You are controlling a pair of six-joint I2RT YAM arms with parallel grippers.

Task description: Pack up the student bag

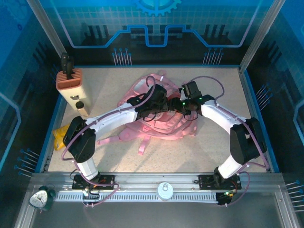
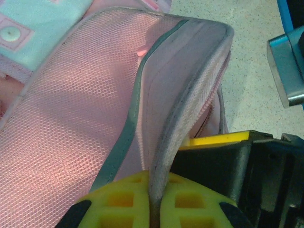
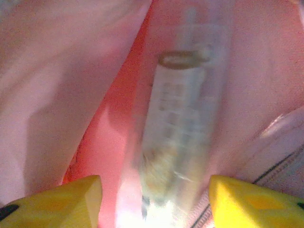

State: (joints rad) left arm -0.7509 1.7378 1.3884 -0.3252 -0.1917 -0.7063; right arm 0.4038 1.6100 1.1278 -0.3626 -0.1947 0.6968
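The student bag (image 1: 159, 129) lies in the middle of the table, a soft pink backpack with its opening facing up. My left gripper (image 1: 162, 97) is shut on the bag's grey-pink opening rim (image 2: 190, 85), the strip pinched between the yellow fingers (image 2: 118, 199). My right gripper (image 1: 180, 103) points into the bag's pink inside (image 3: 57, 95). Its yellow fingertips (image 3: 71, 199) stand apart, open. A clear, blurred long item (image 3: 183, 118) lies between them inside the bag, with a gap on each side.
At the left edge stand a terracotta holder (image 1: 69, 80) with a dark tool in it and a white bottle (image 1: 80, 104), and a yellow item (image 1: 59, 135) lies there. An alarm clock (image 1: 41, 198) and a white round lid (image 1: 165, 190) sit on the near rail.
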